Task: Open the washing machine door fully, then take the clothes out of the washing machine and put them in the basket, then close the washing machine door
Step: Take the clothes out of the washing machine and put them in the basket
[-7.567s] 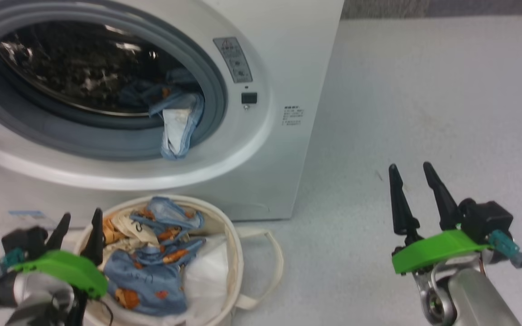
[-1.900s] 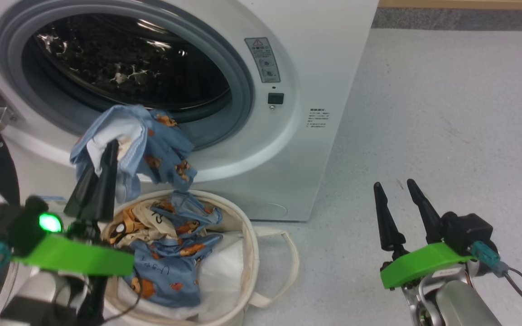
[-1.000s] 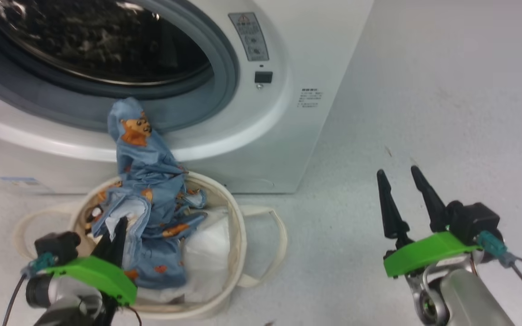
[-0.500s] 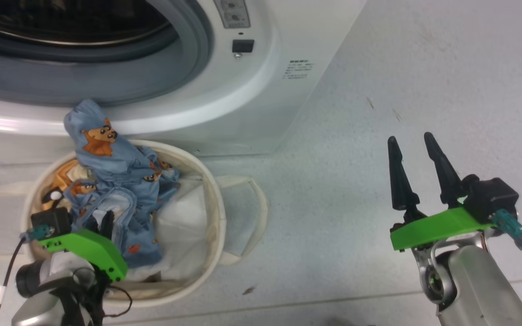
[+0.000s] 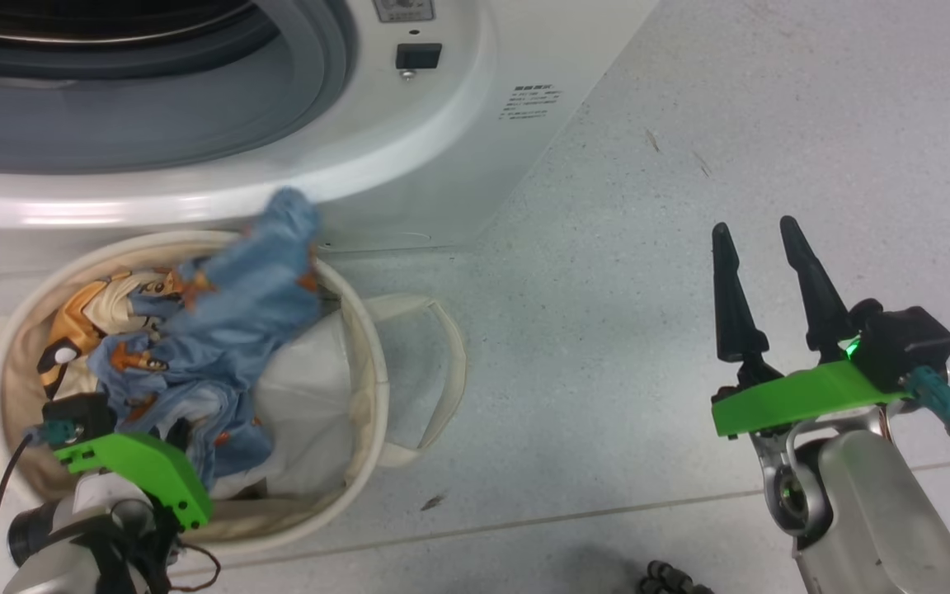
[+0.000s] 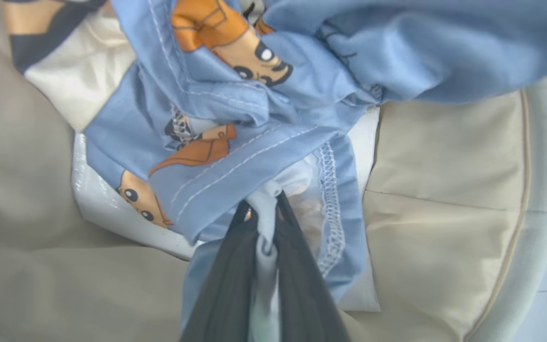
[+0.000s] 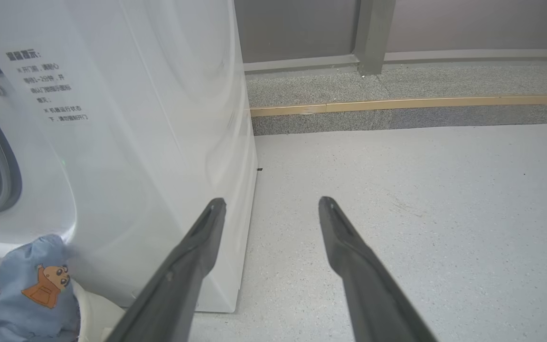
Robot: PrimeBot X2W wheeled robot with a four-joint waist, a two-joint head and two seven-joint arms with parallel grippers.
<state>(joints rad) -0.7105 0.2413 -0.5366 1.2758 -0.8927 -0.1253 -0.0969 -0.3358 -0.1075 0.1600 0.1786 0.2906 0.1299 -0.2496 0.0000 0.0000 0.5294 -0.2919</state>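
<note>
Clothes point(image 5: 219, 322), light blue with orange animals, lie heaped in the basket point(image 6: 444, 156), which stands on the floor point(image 5: 607, 396) just in front of the machine point(image 5: 409, 157). One blue end rises over the far rim of the basket, just beside the white front of the machine. The left tool point(image 6: 263, 209) is down inside the basket with its two dark fingers pressed together, and between them it pinches a pale fold of the clothes; blue cloth hangs around the fingers. The right tool point(image 5: 754, 224) is well apart from the basket, over the floor; its fingers are spread wide and they hold and touch nothing.
</note>
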